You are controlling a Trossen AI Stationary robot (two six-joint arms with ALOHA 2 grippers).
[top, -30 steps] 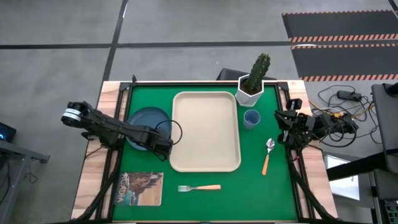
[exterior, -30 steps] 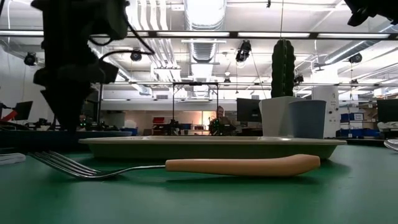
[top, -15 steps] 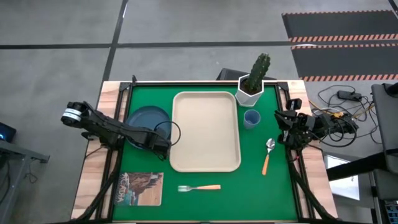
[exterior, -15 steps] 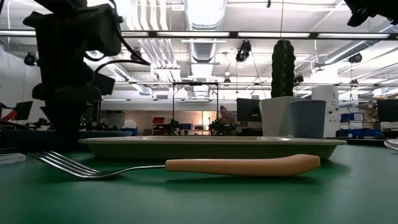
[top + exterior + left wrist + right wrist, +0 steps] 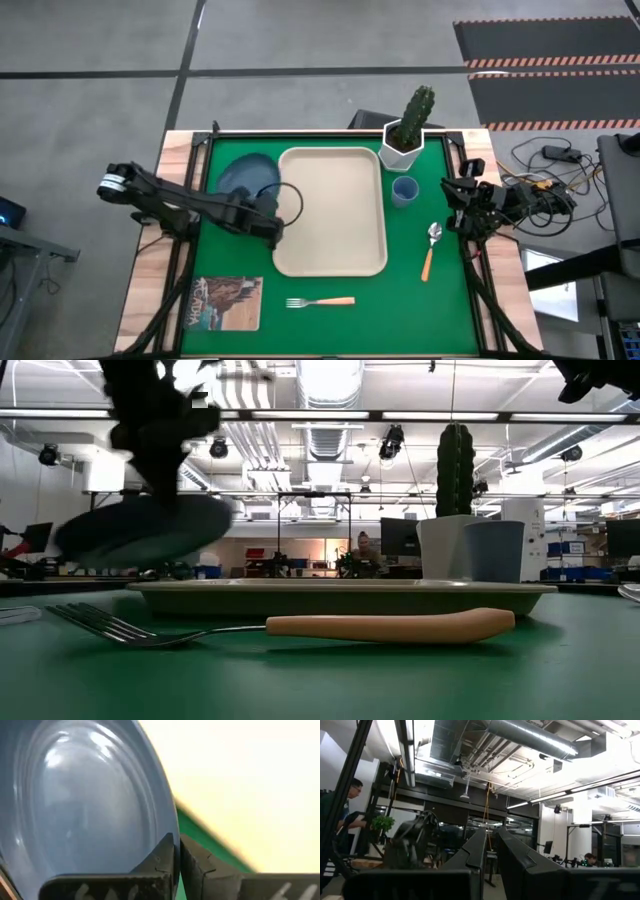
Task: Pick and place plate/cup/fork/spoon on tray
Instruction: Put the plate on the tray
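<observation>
Our left end effector [image 5: 268, 212] grips the round dark blue plate [image 5: 246, 173] clear of the counter [image 5: 420, 310], beside the cream rectangular tray [image 5: 332, 212]; right end effector [image 5: 458, 205] clenched at the right edge.

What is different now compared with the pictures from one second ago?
The left gripper, shut on the plate, has lifted it off the green mat; in the low view the plate now hangs tilted in the air beside the tray. The right gripper, cup, spoon and fork stayed in place.
</observation>
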